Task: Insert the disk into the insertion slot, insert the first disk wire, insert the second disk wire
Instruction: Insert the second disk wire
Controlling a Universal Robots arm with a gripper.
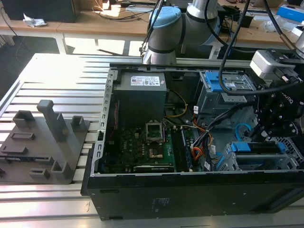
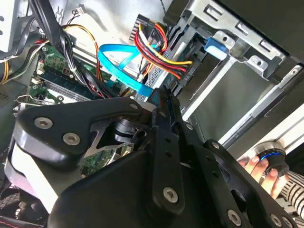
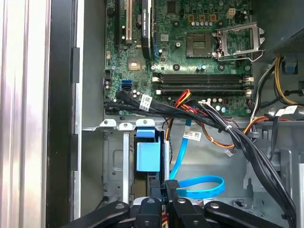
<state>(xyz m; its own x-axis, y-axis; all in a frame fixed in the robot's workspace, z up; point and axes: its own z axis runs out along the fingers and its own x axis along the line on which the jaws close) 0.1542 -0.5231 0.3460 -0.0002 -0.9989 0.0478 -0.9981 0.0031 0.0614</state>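
While the gripper pinches shut, the second disk wire loops sideways beside it.

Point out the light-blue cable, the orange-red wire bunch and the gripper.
light-blue cable point(image 3: 202, 186): first wrist view, on its curved loop.
orange-red wire bunch point(image 2: 159, 52): second wrist view, mid-bundle.
gripper point(image 3: 170, 187): first wrist view, between the fingertips.

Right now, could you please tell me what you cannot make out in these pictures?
- Second disk wire: in the second wrist view, the gripper covers its plug end.
- First disk wire: same view, its end disappears at the metal cage.
- Disk: in the exterior view, the computer case cuts off its lower part.
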